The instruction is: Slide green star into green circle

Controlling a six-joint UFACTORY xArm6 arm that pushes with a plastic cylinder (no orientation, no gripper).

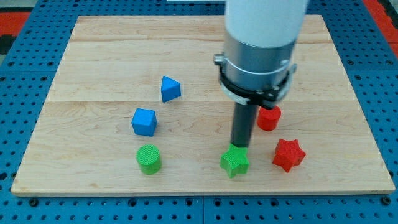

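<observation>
The green star (234, 162) lies near the view's bottom edge of the wooden board, right of centre. The green circle (148, 158), a short cylinder, stands to its left, well apart from it. My tip (239, 147) comes straight down and sits at the star's top edge, touching or nearly touching it from the view's top side. The grey and white arm body above hides part of the board behind it.
A blue cube (143, 122) stands above the green circle. A blue triangle (170, 89) lies further up. A red cylinder (269, 117) is just right of the rod, and a red star (288, 155) lies right of the green star. The wooden board (87, 56) rests on a blue pegboard.
</observation>
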